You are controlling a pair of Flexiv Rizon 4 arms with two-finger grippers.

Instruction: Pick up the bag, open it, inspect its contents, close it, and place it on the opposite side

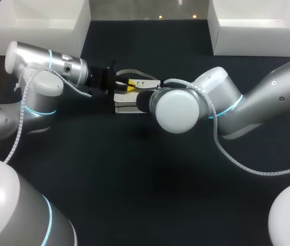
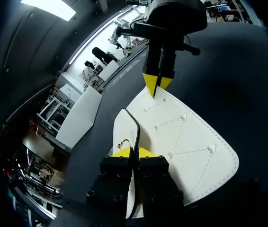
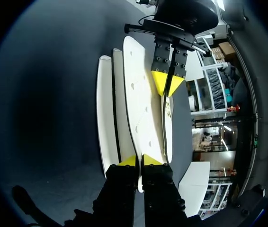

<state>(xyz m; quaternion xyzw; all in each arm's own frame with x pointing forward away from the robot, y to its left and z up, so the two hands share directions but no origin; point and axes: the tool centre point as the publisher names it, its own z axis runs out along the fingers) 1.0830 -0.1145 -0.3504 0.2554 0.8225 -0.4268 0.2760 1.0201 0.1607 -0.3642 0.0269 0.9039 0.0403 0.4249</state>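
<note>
**Mia:** What was nearest?

**Tom:** The dark bench (image 1: 135,179). The left arm (image 1: 37,102) came in from one side and the right arm (image 1: 237,102) came in from the other. They met over the middle of the bench.

**Mia:** Where was the bag?

**Tom:** The white bag (image 1: 126,102) was right there in the middle, between the two arms. I could not tell if it touched the bench.

**Mia:** What did the left pincer do?

**Tom:** The left pincer (image 2: 134,152) was clenched on the thin edge of the bag's flap (image 2: 186,142). Both yellow tips pressed it, one from each side. A little gold piece (image 2: 123,143) sat just beside the tips.

**Mia:** And the right pincer?

**Tom:** The right pincer (image 3: 139,161) was clenched on the edge of the white panel beside the flap. So the two pincers held two separate layers of the bag.

**Mia:** What did the panel look like?

**Tom:** It was white, with stitched lines and small round bumps. It stood apart from the rest of the bag, and the other white layers lay beside it.

**Mia:** And far away?

**Tom:** Two white boxes (image 1: 42,23) sat at the far corners of the bench, well apart from the bag.
</note>
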